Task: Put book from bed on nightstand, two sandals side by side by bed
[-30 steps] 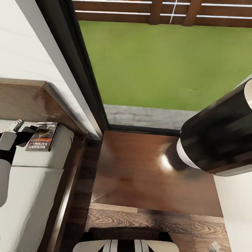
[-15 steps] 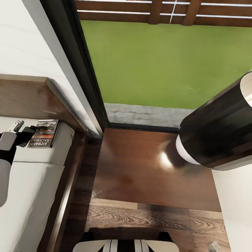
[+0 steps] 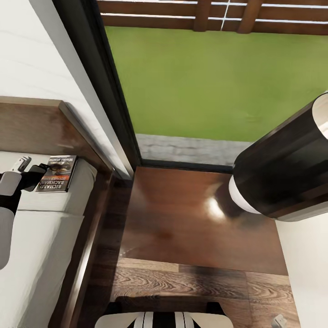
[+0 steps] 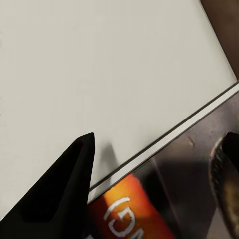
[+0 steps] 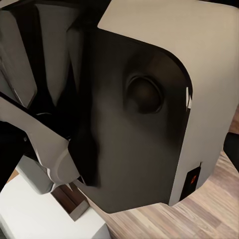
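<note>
Head view: the window (image 3: 205, 77) (lawn beyond) rises behind the nightstand (image 3: 196, 218), which stands just beside the bed (image 3: 41, 246). The book (image 3: 58, 173) lies on the mattress near the headboard (image 3: 32, 130). The left gripper (image 3: 33, 169) has its fingers spread, one tip over the book's edge. Right gripper: state cannot be told.

A bedroom — bed (image 3: 41, 255), nightstand (image 3: 191, 223), window (image 3: 214, 82) onto grass.
</note>
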Controlling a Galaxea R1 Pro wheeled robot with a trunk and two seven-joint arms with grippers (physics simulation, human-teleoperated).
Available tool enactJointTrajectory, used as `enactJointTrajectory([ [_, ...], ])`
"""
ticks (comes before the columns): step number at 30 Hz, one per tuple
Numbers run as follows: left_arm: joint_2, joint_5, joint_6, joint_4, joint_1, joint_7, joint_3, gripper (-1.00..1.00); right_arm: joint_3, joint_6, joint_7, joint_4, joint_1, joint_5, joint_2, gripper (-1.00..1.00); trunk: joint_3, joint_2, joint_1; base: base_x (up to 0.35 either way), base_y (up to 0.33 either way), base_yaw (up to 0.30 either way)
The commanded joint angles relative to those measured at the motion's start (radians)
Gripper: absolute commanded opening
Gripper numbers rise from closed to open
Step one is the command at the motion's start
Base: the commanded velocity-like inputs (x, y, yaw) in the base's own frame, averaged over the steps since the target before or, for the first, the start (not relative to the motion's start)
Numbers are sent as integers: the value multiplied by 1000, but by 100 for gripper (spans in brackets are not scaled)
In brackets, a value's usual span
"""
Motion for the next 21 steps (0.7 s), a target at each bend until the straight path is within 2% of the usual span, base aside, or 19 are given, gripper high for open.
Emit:
enactJointTrajectory([
  [1, 0, 5, 6, 32, 0, 10, 1, 100, -8, 9, 5, -1, 0, 7, 0, 100, -1, 0, 0, 0, 0, 0],
  [3, 0, 5, 6, 32, 1, 10, 1, 100, -8, 9, 5, -1, 0, 7, 1, 100, -1, 0, 0, 0, 0, 0],
  [7, 0, 5, 6, 32, 0, 10, 1, 100, -8, 9, 5, -1, 0, 7, 1, 100, 12, 28, -15, 0, 0, 0],
  [14, 0, 5, 6, 32, 1, 10, 1, 100, -8, 9, 5, -1, 0, 7, 0, 100, 12, 28, -15, 0, 0, 0],
  [18, 0, 5, 6, 32, 1, 10, 1, 100, -8, 9, 5, -1, 0, 7, 0, 100, 24, 56, -31, 0, 0, 0],
  [21, 0, 5, 6, 32, 0, 10, 1, 100, -8, 9, 5, -1, 0, 7, 0, 100, 24, 56, -31, 0, 0, 0],
])
